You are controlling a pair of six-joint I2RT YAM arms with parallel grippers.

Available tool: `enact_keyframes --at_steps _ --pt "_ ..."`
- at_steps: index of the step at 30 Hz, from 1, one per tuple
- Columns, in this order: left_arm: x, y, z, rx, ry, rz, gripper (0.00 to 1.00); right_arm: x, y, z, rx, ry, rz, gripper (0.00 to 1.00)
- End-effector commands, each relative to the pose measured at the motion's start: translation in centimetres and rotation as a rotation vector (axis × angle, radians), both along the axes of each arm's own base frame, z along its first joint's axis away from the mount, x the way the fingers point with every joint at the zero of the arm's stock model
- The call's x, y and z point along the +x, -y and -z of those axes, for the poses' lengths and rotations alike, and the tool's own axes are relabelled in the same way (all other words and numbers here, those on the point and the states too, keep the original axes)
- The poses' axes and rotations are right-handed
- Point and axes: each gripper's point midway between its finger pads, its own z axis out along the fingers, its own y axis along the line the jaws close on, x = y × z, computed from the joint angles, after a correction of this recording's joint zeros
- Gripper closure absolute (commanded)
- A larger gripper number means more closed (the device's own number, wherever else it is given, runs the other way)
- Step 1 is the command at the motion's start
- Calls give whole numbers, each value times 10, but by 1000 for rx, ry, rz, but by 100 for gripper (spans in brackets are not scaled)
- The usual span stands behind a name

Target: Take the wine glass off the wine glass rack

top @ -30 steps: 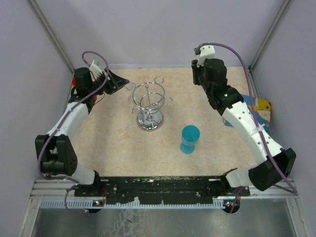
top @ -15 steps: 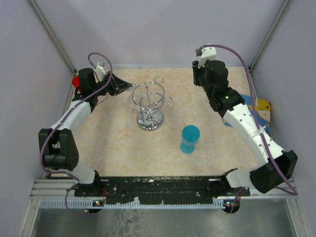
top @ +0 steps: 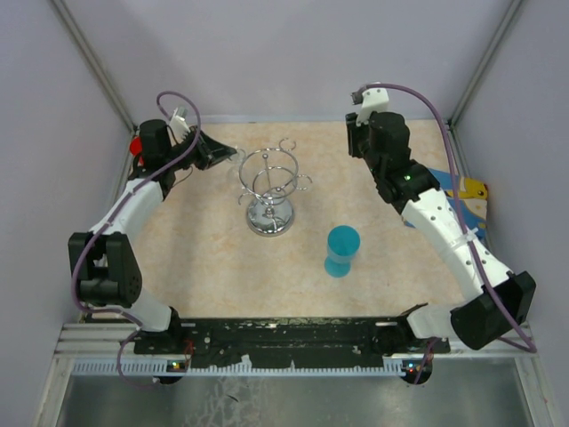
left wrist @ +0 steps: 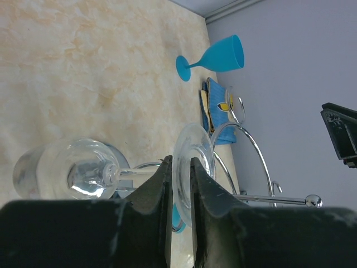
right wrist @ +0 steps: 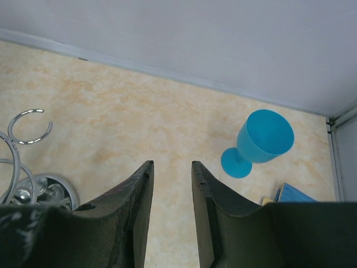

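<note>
The chrome wine glass rack stands mid-table on its round base. A clear wine glass hangs from it on the left side, hard to make out from above. My left gripper reaches in from the left at the rack's ring. In the left wrist view its fingers press on both sides of the glass's round foot, and the stem runs left to the bowl. The rack's wire arms curve just beyond. My right gripper hovers at the back right, open, with only bare table between its fingers.
A blue wine glass stands upright on the table, in front and to the right of the rack. A blue and yellow item lies at the right edge. Grey walls close in the back and both sides.
My left gripper has moved right, up to the rack, and its jaws have closed onto the clear glass's foot. The right arm has barely shifted.
</note>
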Motion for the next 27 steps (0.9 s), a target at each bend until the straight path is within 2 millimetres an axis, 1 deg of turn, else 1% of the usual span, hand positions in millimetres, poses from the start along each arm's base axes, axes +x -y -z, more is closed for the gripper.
enact_keyframes --at_steps 1,6,12,17,27 --pt "3 2 -29 17 97 9 100 -6 4 -35 48 102 12 66" --pt "7 -4 -36 53 121 -22 100 -6 4 -34 46 101 11 65" --pt "8 -13 -44 55 127 -52 100 -6 4 -33 40 102 11 64" --pt "12 -30 -49 72 135 -100 100 -6 5 -33 36 104 12 63" --pt "14 -57 -75 90 181 -180 100 -6 5 -32 30 104 8 62"
